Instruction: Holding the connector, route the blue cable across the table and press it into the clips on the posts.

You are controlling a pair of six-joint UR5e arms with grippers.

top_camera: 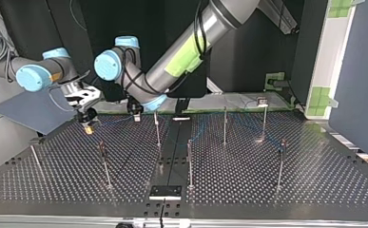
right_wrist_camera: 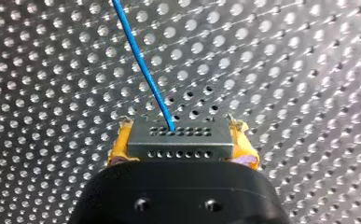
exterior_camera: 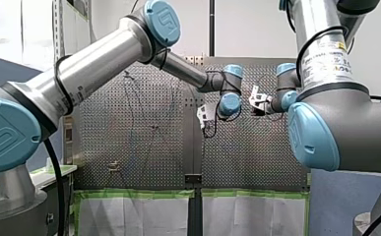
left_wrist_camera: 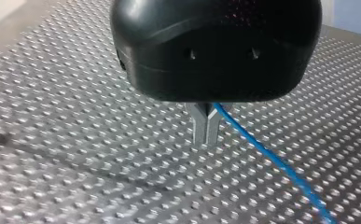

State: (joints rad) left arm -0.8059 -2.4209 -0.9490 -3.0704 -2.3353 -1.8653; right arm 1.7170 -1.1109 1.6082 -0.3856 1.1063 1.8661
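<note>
At the top view's upper left the right tool (top_camera: 89,124) hangs just above the perforated table (top_camera: 267,185). Its wrist view shows yellow pads (right_wrist_camera: 241,142) clamped on both ends of a grey connector (right_wrist_camera: 178,140) with two rows of small holes, and the thin blue cable (right_wrist_camera: 143,65) leaves the row farther from the tool and runs away over the table. The left tool (left_wrist_camera: 206,130), close to a thin post (top_camera: 157,129) in the top view, has its metal fingers (left_wrist_camera: 199,128) drawn to a hairline slit, with the cable emerging at their base; whether it is pinched cannot be told.
</note>
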